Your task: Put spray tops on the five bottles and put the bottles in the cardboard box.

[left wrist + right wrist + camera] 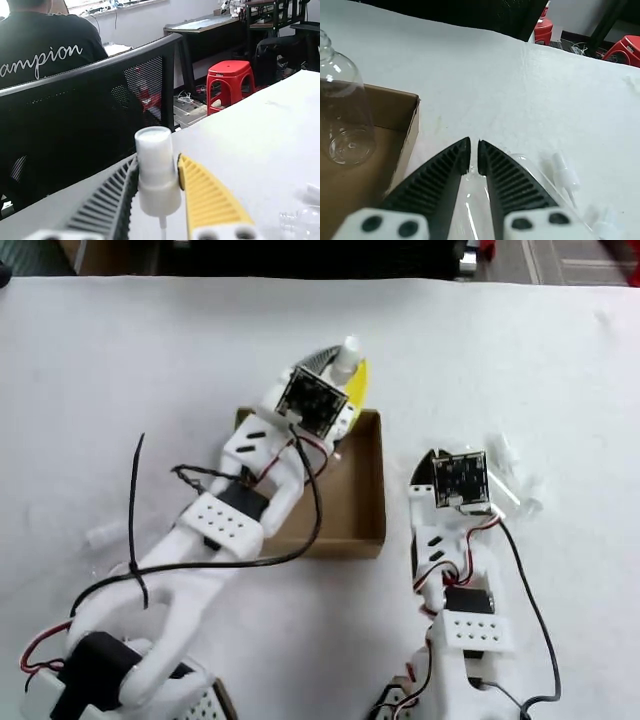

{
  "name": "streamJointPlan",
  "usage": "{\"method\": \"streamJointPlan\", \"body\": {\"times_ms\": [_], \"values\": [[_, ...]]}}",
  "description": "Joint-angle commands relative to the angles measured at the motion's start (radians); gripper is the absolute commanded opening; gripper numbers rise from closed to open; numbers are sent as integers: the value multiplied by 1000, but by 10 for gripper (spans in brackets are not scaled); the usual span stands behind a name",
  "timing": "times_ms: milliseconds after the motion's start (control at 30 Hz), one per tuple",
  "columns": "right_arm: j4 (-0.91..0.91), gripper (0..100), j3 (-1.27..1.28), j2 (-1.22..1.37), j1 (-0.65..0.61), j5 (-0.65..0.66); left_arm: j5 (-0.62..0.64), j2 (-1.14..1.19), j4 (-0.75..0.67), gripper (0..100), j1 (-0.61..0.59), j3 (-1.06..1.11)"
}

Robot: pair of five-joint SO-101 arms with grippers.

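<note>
Two arms at white table (150,370).

Nearest: right gripper (473,150), both black fingers (437,182) pressed together with a hairline gap at the tips, nothing pinched. It sits just above 2 clear bottles (469,197) lying on their sides on the table, right of the box.

Just beside those bottles: 2 loose spray tops, first (565,172) and second (606,227), both lying flat. In the high view this clutter reads as one clear tangle; no count possible there.

Left of left arm: 1 small clear item (100,535) on the table, kind cannot be told.

Mid-table: 1 cardboard box (355,490), open top. Inside it, 1 upright bottle (342,115), clear, near the wall facing the right gripper; its neck is cut by the frame edge.

Farther: left gripper (157,161) over the box's far edge, one black and one yellow finger (210,200) pinching 1 white spray top (157,175), held upright, dip tube hanging below.

Beyond the table: 1 black mesh chair (75,115), 1 red stool (230,80).
</note>
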Motion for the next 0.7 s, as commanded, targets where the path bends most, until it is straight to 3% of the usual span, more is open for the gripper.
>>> {"method": "streamJointPlan", "body": {"times_ms": [0,167,233,333,467,667], "values": [[-21,18,-12,-8,2,8,0,-1,-26,28,10,-6],[-21,18,-14,-8,2,8,11,-7,71,135,12,-2],[-21,18,-14,-8,1,8,83,-8,123,163,12,-11],[-21,18,-14,-8,1,8,160,-8,193,168,5,-52],[-21,18,-14,-8,1,8,169,-8,298,168,5,-118],[-21,18,-14,-8,1,8,164,-21,302,166,1,-141]]}}
